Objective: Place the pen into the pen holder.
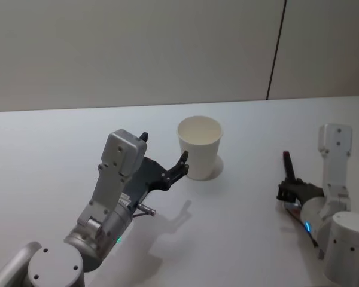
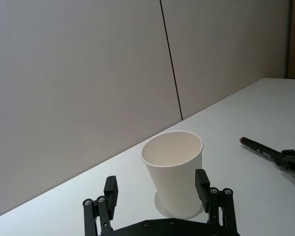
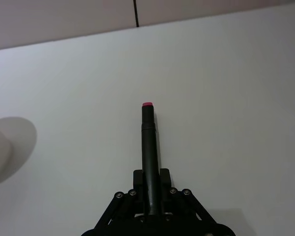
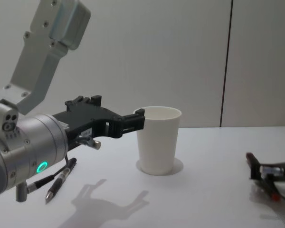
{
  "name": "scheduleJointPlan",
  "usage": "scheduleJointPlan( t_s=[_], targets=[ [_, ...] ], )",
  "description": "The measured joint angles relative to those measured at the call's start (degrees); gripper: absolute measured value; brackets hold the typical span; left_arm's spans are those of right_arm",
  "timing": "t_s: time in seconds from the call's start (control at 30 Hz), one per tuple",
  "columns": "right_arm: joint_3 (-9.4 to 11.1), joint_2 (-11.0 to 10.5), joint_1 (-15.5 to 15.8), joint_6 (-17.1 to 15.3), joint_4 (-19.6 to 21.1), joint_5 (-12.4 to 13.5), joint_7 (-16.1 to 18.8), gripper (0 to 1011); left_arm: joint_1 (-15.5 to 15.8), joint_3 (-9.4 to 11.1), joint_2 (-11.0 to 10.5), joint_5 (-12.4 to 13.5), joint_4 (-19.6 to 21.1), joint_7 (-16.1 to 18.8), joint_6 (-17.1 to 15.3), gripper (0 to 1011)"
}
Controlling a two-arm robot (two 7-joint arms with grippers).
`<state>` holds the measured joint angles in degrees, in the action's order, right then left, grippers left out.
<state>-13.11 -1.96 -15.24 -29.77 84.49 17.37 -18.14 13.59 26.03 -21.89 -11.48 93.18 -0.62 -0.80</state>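
Observation:
The pen holder, a white paper cup, stands upright mid-table. My left gripper hovers just left of it at rim height, open, and its fingers reach towards either side of the cup without touching it. Right of the cup, my right gripper is shut on the pen, a black barrel with a red tip. In the right wrist view the pen sticks straight out from the closed gripper, low over the table. The chest view shows pen and cup well apart.
White tabletop runs back to a plain wall with a dark vertical seam. In the chest view, a dark pen-like object lies under my left arm. Open table lies between the cup and the right gripper.

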Motion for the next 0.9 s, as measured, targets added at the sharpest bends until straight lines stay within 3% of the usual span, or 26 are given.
scheduleJointPlan(
  t_s=[0.47,0.57,0.9],
  targets=[
    [-1.3,-0.7,0.2,6.3,2.5,-7.9,5.9,185,0.0,0.0,0.0,0.0,0.0,0.0,0.0,1004],
    [-1.9,-0.9,0.2,9.3,3.2,-10.7,8.5,185,0.0,0.0,0.0,0.0,0.0,0.0,0.0,1004],
    [-2.9,-1.2,-0.4,16.1,3.6,-16.1,14.8,185,0.0,0.0,0.0,0.0,0.0,0.0,0.0,1004]
  ],
)
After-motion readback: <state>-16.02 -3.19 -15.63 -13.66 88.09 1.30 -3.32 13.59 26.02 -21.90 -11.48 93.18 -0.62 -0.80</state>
